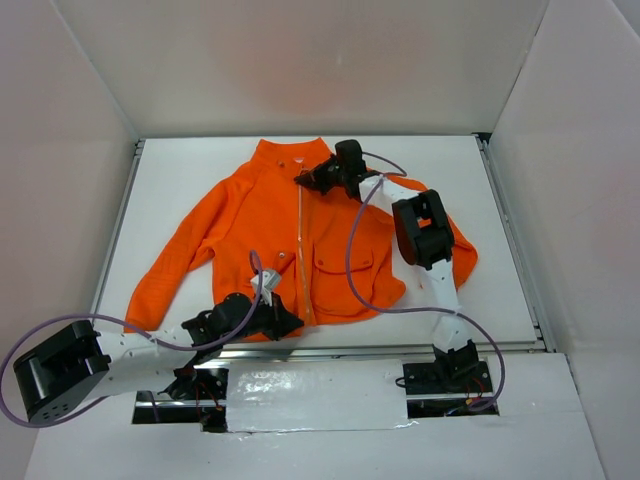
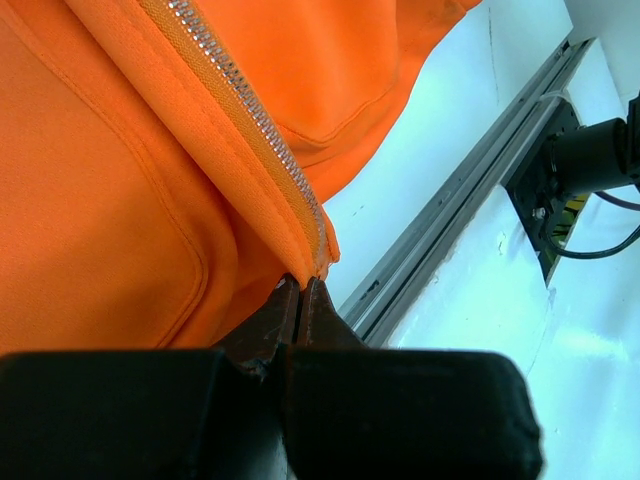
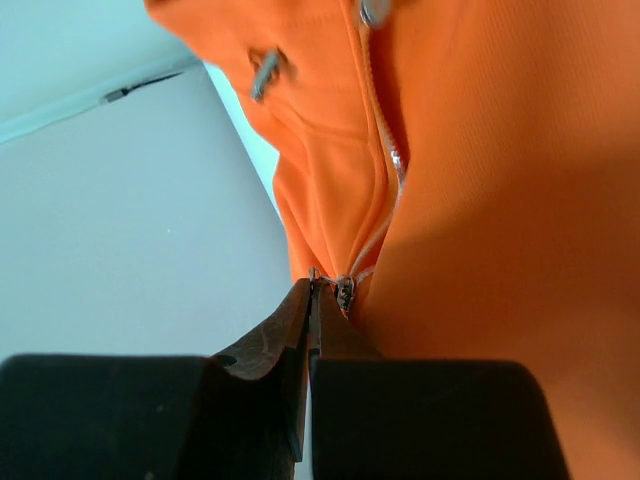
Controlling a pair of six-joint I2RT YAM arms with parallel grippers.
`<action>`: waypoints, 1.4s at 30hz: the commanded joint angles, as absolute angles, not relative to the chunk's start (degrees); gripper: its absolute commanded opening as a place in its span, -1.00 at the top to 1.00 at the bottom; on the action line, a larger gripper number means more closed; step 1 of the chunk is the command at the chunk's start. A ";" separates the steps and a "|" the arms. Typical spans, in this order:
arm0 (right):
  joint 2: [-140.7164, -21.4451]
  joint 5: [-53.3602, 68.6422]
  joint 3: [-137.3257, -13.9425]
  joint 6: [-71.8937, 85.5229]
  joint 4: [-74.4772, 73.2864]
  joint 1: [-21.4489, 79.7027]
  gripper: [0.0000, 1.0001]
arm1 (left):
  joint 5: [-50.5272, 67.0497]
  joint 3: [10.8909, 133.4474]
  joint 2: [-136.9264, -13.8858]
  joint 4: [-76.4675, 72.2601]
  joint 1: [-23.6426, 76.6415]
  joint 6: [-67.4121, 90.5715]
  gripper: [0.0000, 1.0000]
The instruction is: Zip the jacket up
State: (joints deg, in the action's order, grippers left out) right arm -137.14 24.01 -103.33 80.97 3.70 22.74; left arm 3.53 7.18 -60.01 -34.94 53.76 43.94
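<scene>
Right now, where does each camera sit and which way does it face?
Top external: above, behind the bases, looking down on the jacket; both arms show.
Left wrist: along shut left fingers pinching the hem at the zipper's bottom end.
Right wrist: along shut right fingers at the zipper slider near the collar.
Shared: all three see the zipper.

No writing, label, brand mark, number or sign can be read in any of the three views. The jacket (image 1: 262, 222) shows only plain orange cloth, and nothing legible stands on it.
</scene>
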 commanded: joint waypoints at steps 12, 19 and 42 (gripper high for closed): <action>-151.61 23.55 -136.13 71.98 7.63 17.76 1.00 | 3.96 6.59 -61.61 -35.33 57.57 47.11 1.00; -150.47 23.65 -137.37 67.25 15.38 16.26 1.00 | 3.69 6.42 -65.21 -38.31 57.92 47.28 1.00; -149.33 20.31 -142.56 60.12 19.07 13.80 1.00 | -3.86 4.31 -75.50 -46.32 58.54 52.29 1.00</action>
State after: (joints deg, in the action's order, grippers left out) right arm -151.76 26.33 -137.69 61.58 9.72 16.82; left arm -6.00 6.00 -74.78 -47.86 57.14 50.30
